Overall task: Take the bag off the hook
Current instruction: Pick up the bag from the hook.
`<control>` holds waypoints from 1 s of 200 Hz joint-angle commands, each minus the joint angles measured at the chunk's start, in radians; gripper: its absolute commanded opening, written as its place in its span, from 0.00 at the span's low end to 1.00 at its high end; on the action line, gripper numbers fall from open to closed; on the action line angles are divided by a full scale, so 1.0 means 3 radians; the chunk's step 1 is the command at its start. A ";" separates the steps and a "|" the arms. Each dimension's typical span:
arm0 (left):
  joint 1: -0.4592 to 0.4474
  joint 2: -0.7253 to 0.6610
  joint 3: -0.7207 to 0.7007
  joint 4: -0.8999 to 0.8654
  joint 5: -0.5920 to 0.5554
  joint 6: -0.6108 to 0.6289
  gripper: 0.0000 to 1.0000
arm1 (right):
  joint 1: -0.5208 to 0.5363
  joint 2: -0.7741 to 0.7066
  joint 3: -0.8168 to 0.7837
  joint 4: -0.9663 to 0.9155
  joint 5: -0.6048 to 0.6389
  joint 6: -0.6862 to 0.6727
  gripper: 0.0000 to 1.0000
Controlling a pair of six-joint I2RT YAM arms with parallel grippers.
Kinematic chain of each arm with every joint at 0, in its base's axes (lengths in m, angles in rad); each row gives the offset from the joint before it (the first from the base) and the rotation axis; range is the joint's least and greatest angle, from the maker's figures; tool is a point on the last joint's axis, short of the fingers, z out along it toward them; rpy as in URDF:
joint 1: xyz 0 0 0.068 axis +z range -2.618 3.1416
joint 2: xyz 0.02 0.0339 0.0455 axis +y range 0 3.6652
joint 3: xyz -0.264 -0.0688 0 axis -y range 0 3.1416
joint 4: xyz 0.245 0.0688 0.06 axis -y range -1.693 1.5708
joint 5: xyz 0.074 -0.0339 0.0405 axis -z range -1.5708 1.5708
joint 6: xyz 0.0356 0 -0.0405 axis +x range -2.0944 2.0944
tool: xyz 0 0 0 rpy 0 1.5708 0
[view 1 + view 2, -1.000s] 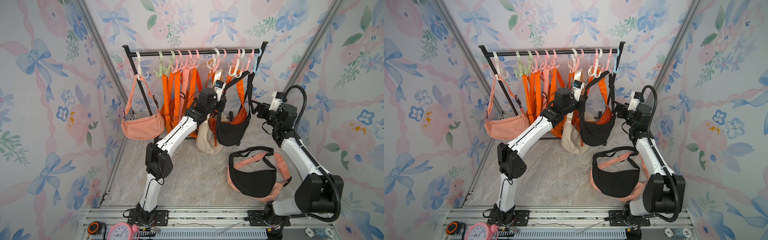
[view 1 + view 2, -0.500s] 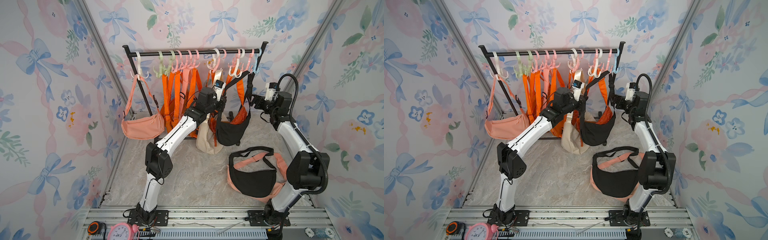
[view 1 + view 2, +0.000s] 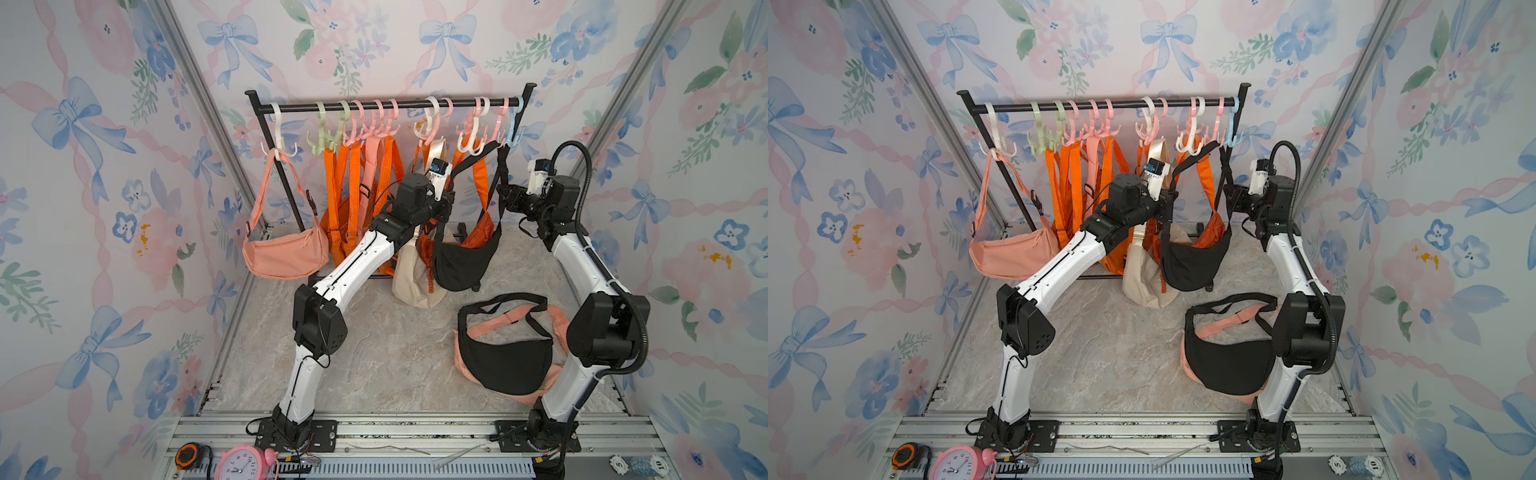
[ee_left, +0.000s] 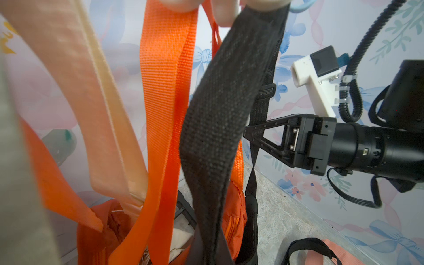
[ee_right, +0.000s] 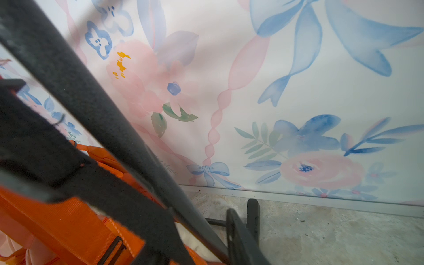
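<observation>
Here, a hanging black fabric bag [image 3: 461,266]; left gripper [image 3: 441,204] closed on its black woven strap [image 4: 218,114], right gripper [image 4: 246,134] at strap's three o'clock, closure unclear.

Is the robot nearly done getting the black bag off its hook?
Not yet. Done: a second black bag and a pink bag already lie on the floor. In hand: the left gripper is shut on the strap of the hanging black bag; the right gripper is at its other strand, grip unclear. Left: the strap is over the white hook and needs lifting off.
</observation>
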 commanded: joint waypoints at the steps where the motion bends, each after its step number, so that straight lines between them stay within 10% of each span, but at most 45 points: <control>1: 0.0025 0.0107 0.0104 0.0060 0.0094 -0.0090 0.00 | 0.0012 -0.0024 0.0009 0.0052 -0.0026 0.0003 0.13; 13: 0.0023 0.0127 0.0104 0.0061 0.0127 -0.0123 0.00 | 0.0010 -0.0058 -0.0046 0.0096 -0.0022 0.0021 0.00; 200: -0.0154 0.0313 0.0693 -0.0044 0.0122 -0.0149 0.00 | 0.0122 -0.0846 -0.0320 0.0177 -0.0041 0.0093 0.00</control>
